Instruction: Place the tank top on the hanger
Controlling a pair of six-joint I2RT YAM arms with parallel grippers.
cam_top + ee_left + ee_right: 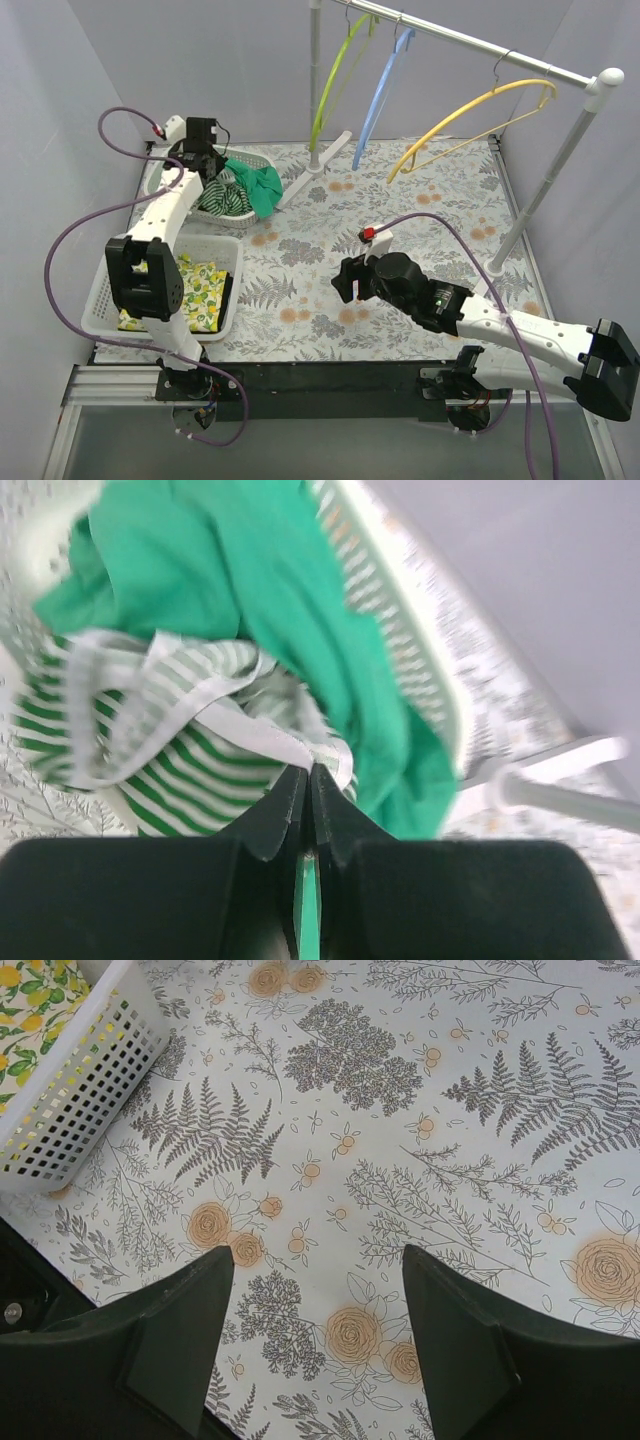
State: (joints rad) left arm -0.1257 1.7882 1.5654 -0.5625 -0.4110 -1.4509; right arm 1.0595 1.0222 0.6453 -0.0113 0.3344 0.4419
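Observation:
The green-and-white striped tank top (224, 200) lies bunched in the far-left basket (262, 160) beside a plain green cloth (263, 187). My left gripper (213, 172) is down at it. In the left wrist view the gripper (308, 772) has its jaws shut on the tank top's (180, 770) white-edged strap, with the green cloth (250, 570) behind. The yellow hanger (480, 115) hangs by its hook from the rail (470, 40) at the far right. My right gripper (345, 280) is open and empty above the mid table, and its wrist view (318, 1280) shows only tablecloth between the jaws.
A white basket (228, 250) with a yellow lemon-print cloth (200, 285) stands at the near left and also shows in the right wrist view (80, 1090). A lime-green hanger (335, 80) and a light blue hanger (380, 95) hang on the rail. The rack's post (545, 190) slants down at the right.

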